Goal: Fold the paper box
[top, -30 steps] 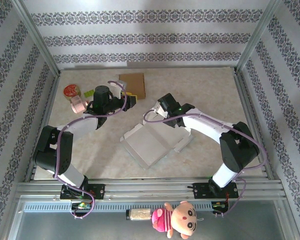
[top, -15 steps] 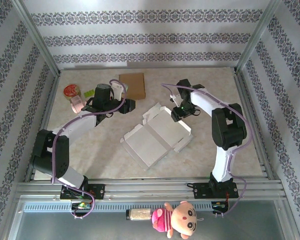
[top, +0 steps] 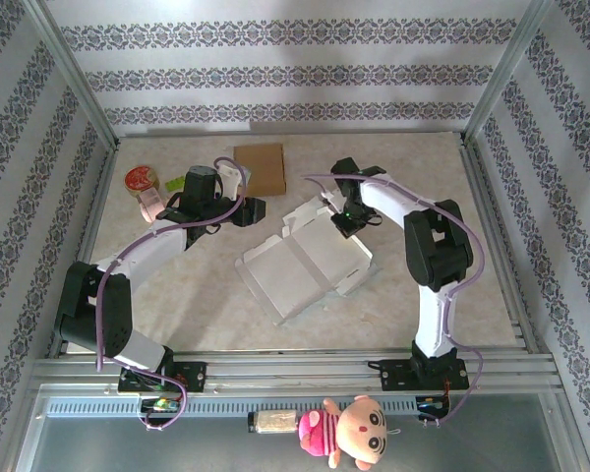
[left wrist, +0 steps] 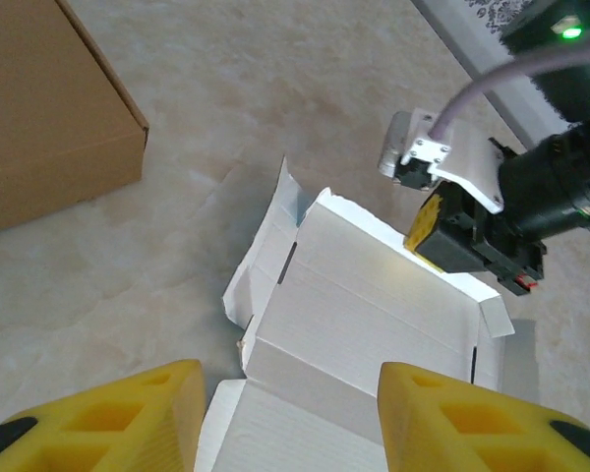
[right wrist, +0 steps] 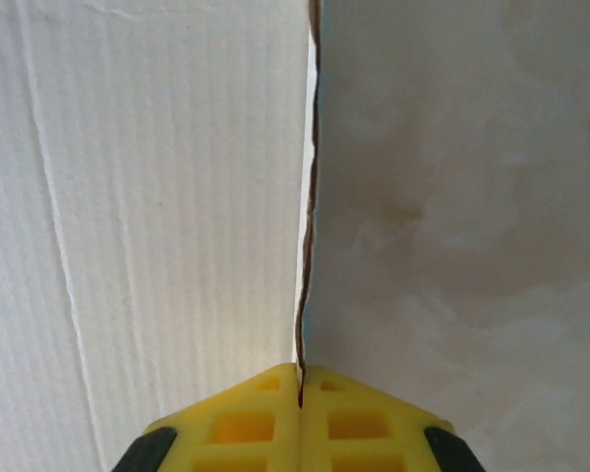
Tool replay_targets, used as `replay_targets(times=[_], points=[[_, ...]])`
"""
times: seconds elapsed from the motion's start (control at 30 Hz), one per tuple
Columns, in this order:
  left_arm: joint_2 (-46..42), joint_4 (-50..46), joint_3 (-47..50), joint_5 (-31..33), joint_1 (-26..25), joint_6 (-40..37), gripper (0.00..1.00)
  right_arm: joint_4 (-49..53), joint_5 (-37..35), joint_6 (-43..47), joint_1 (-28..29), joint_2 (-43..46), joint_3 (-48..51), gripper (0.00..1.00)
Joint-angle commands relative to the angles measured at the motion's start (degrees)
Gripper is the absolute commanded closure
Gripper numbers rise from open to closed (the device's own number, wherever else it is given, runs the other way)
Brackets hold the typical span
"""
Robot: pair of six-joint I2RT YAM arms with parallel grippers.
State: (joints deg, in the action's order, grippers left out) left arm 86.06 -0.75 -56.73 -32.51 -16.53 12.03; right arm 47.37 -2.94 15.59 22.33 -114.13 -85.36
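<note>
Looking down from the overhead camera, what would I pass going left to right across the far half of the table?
Red round object → brown cardboard box → right gripper, pinched shut on the far edge of the white paper box.

Paper box [left wrist: 374, 315] near end behind left pincer [left wrist: 290, 398]; brown carton [left wrist: 39, 108] half off-frame.

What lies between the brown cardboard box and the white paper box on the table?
That stretch is bare: the left wrist view shows plain table between the brown cardboard box and the white paper box.
</note>
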Motion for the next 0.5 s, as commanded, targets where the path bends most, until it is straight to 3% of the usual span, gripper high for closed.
replay_targets(times=[0.0, 0.2, 0.47], points=[[-0.5, -3.1, -2.6, 1.9, -0.5, 0.4, 0.49, -5.6, -13.5, 9.7, 4.3, 9.2, 2.8, 0.98], [0.2, -4.5, -5.2, 8.9, -0.4, 1.2, 0.46, -32.4, -32.7, 32.5, 10.5, 21.2, 14.9, 0.96], [6.5, -3.7, -9.9, 9.6, -0.1, 1.9, 0.47, -72.5, -42.0, 61.5, 14.4, 22.3, 29.8, 0.94]])
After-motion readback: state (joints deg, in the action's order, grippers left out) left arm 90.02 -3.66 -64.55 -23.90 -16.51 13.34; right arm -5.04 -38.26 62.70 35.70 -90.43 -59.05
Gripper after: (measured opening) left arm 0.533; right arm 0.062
